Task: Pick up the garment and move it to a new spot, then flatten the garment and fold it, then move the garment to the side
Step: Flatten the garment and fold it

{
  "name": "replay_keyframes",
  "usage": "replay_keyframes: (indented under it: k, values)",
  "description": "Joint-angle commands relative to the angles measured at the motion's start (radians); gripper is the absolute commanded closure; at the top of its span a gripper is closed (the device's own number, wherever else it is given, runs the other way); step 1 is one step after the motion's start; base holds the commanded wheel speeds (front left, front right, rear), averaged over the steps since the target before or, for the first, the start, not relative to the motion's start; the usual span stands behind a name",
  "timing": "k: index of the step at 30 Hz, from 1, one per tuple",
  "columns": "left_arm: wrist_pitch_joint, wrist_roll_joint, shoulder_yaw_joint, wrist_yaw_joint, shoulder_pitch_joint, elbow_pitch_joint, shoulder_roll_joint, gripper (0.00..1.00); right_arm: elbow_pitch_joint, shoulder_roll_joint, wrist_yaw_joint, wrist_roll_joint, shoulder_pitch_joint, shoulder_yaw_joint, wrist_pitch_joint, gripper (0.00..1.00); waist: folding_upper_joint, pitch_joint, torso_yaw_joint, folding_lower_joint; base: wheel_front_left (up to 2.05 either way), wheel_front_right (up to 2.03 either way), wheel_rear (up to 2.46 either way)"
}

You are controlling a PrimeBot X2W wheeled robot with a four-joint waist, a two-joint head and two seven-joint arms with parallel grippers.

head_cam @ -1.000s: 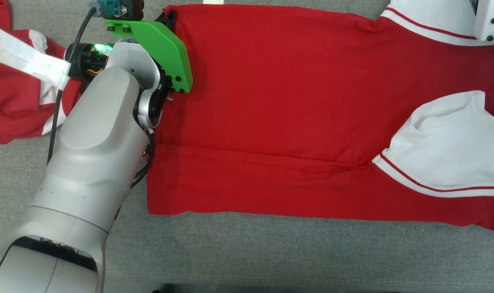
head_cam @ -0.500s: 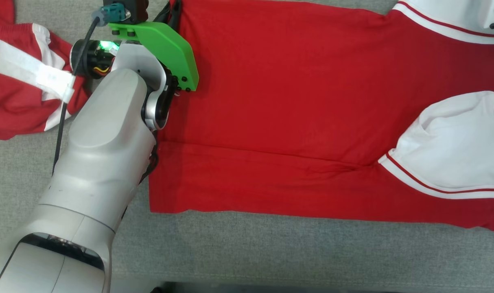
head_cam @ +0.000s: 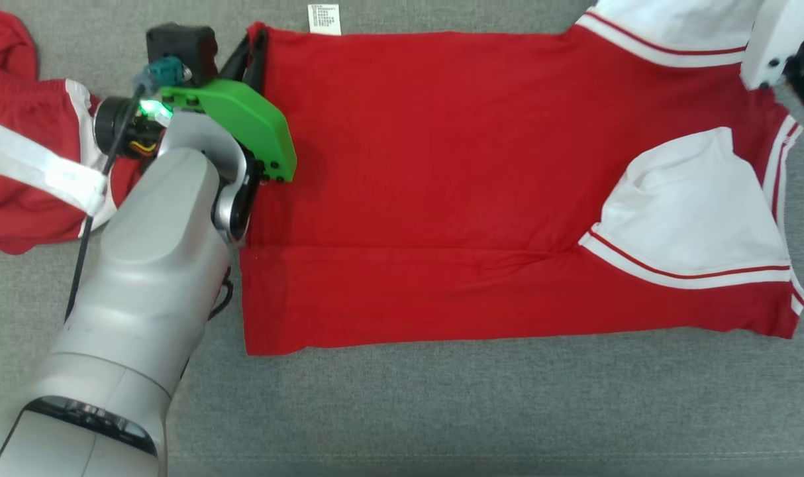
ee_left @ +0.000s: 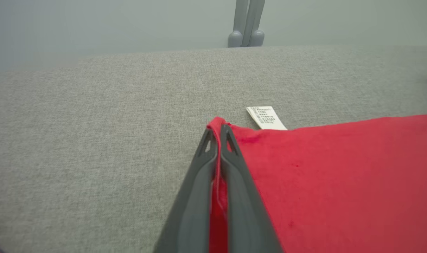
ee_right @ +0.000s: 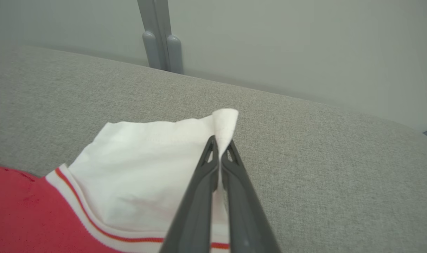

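The garment (head_cam: 442, 185) is a red shirt with white sleeves, spread flat on the grey fabric surface (head_cam: 442, 411). My left gripper (head_cam: 253, 50) is at its far left corner, beside a white care label (head_cam: 324, 18). In the left wrist view that gripper (ee_left: 217, 131) is shut on the red hem corner (ee_left: 218, 123), with cloth pinched between the fingers (ee_left: 199, 196). In the right wrist view my right gripper (ee_right: 218, 144) is shut on the edge of the far white sleeve (ee_right: 146, 158). Its pale wrist (head_cam: 783, 46) shows at the head view's top right.
A second red and white piece of clothing (head_cam: 18, 179) lies crumpled at the left, behind my left forearm (head_cam: 150, 278). A grey post (ee_right: 160, 38) stands against the wall past the surface's far edge. Bare grey surface lies in front of the garment.
The head camera has shifted, so the garment's right end and far hem now show. My left gripper still pinches the same corner. My right gripper has gone from open to shut.
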Motion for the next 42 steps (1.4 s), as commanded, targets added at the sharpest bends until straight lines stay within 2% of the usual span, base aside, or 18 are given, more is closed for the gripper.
replay_keyframes:
  k: [1,6,12,17,21,26,33,34,35,36,37,42]
  values:
    - [-0.018,0.02,-0.011,-0.009,0.027,0.003,0.014,1.0,-0.017,-0.009,-0.002,0.024,0.034,0.003,-0.013,1.0,0.0,-0.038,-0.019,0.0,0.0,0.0,0.0]
    - [-0.079,0.053,-0.051,-0.043,0.091,-0.017,0.032,1.0,-0.092,-0.019,-0.001,0.094,0.146,0.018,-0.03,1.0,0.0,-0.09,-0.03,0.0,0.0,0.0,0.0]
    - [-0.115,0.1,-0.069,-0.068,0.186,-0.091,0.092,1.0,-0.218,-0.029,-0.001,0.176,0.321,0.004,0.006,1.0,0.0,-0.147,-0.048,0.0,0.0,0.0,0.0]
    - [-0.116,0.161,-0.04,-0.058,0.292,-0.22,0.156,1.0,-0.353,-0.031,-0.001,0.218,0.478,-0.024,0.044,1.0,0.0,-0.183,-0.065,0.0,0.0,0.0,0.0]
    - [-0.116,0.2,-0.002,-0.055,0.369,-0.297,0.185,1.0,-0.441,-0.028,-0.001,0.213,0.587,-0.071,0.065,1.0,0.0,-0.197,-0.076,0.0,0.0,0.0,0.0]
    - [-0.116,0.243,0.042,-0.066,0.457,-0.362,0.199,1.0,-0.532,-0.013,-0.001,0.191,0.686,-0.111,0.095,1.0,0.0,-0.208,-0.09,0.0,0.0,0.0,0.0]
    - [-0.116,0.27,0.116,-0.064,0.523,-0.367,0.178,1.0,-0.607,0.01,-0.001,0.167,0.765,-0.127,0.136,1.0,0.0,-0.217,-0.102,0.0,0.0,0.0,0.0]
    - [-0.116,0.273,0.129,-0.063,0.527,-0.365,0.173,1.0,-0.611,0.012,-0.001,0.164,0.775,-0.125,0.149,0.56,0.0,-0.218,-0.102,0.0,0.0,0.0,0.0]
    - [-0.116,0.274,0.138,-0.063,0.532,-0.361,0.169,0.86,-0.613,0.013,-0.001,0.164,0.785,-0.123,0.161,0.0,0.0,-0.218,-0.102,0.0,0.0,0.0,0.0]
    - [-0.116,0.277,0.146,-0.064,0.537,-0.357,0.164,0.27,-0.615,0.015,-0.001,0.159,0.79,-0.128,0.166,0.0,0.0,-0.219,-0.101,0.0,0.0,0.0,0.0]
    - [-0.116,0.28,0.159,-0.064,0.54,-0.357,0.157,0.0,-0.62,0.015,-0.001,0.154,0.793,-0.129,0.172,0.0,0.0,-0.22,-0.101,0.0,0.0,0.0,0.0]
    - [-0.116,0.257,0.251,-0.062,0.589,-0.385,0.122,0.0,-0.635,0.025,-0.001,0.141,0.814,-0.142,0.182,0.0,0.0,-0.237,-0.094,0.0,0.0,0.0,0.0]
